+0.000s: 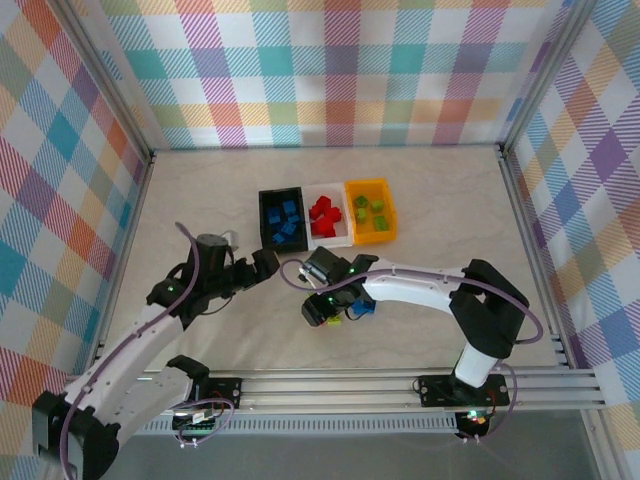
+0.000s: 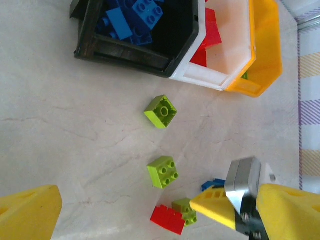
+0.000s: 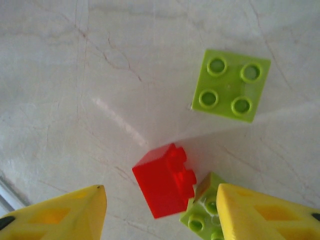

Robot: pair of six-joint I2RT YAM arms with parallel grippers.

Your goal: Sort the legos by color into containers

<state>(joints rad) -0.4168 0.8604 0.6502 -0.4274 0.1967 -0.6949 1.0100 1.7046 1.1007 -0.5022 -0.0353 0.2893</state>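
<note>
End effectors open — right one (image 3: 160,189) partly, straddling red lego (image 3: 156,176); left one (image 1: 262,266) wide, empty.

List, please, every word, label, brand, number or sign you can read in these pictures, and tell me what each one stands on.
None: no readable text in these pictures.
The black bin, white bin and orange-yellow bin show no labels.
The studs of the lime green brick show no readable lettering.
</note>
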